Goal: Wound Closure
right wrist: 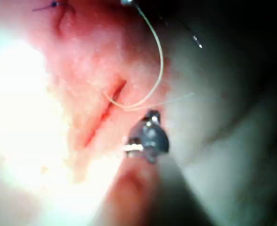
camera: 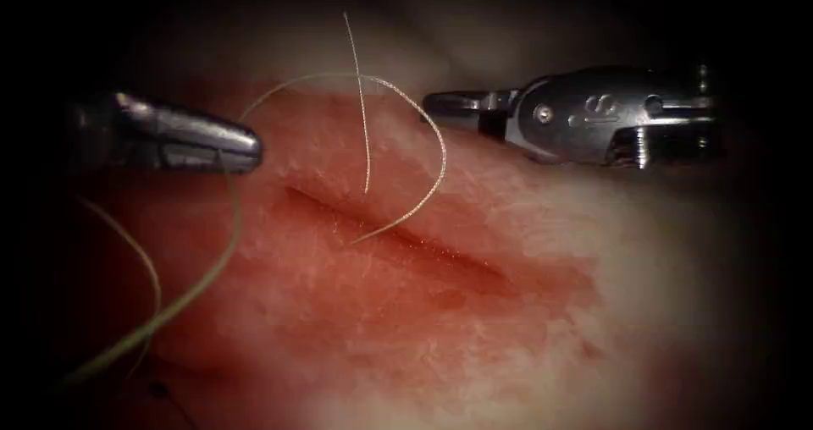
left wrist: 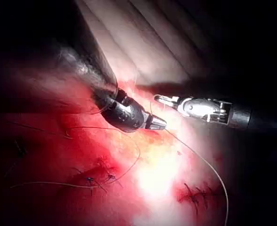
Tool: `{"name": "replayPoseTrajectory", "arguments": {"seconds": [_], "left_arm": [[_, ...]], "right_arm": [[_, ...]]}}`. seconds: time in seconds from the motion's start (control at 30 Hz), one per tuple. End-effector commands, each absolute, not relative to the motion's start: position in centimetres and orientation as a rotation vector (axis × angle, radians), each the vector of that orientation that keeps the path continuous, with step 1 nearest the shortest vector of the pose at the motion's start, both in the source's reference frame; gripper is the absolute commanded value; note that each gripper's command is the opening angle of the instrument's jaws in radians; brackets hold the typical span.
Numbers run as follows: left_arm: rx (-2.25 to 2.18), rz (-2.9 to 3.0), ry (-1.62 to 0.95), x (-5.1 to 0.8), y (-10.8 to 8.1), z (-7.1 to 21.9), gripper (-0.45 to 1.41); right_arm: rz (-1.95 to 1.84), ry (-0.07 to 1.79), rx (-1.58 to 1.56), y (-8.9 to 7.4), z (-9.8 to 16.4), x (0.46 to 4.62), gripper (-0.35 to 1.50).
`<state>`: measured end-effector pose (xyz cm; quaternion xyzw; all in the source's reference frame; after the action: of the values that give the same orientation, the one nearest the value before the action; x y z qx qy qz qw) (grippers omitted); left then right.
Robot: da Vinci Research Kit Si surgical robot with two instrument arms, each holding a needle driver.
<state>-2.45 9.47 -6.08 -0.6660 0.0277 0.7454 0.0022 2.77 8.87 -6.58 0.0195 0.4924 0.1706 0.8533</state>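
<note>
left end effector [camera: 241, 146] pinching thread [camera: 216, 265] | right end effector [camera: 445, 104] pressed together, holding nothing | needle: cannot tell where | cut [camera: 398, 239] between both tips, unstitched; thread end [camera: 368, 235] at its left edge | closure barely begun

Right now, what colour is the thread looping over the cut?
Pale straw-yellow thread, clearest in the endoscope view.

Two tools: the left tool [camera: 241, 146] and the right tool [camera: 440, 104]. One tissue [camera: 508, 328] with one open cut [camera: 398, 235]. One thread [camera: 428, 134]. Two stitched cuts [left wrist: 199, 195] show in the left wrist view.
</note>
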Motion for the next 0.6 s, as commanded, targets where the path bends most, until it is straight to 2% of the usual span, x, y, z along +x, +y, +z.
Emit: {"name": "replayPoseTrajectory", "arguments": {"seconds": [0.03,0.4,0.6], "left_arm": [[-2.089,2.338,0.088,-2.50,9.45,-6.02,-0.35],[-2.034,2.368,0.138,-2.47,9.48,-5.80,-0.35],[-1.978,2.441,0.169,-2.51,9.43,-5.36,-0.35]], "right_arm": [[0.361,1.039,0.042,8.88,-6.51,2.86,-0.35],[0.445,1.213,0.169,8.70,-6.33,3.30,-0.35],[0.494,1.303,0.194,8.72,-6.33,3.31,-0.35]]}}
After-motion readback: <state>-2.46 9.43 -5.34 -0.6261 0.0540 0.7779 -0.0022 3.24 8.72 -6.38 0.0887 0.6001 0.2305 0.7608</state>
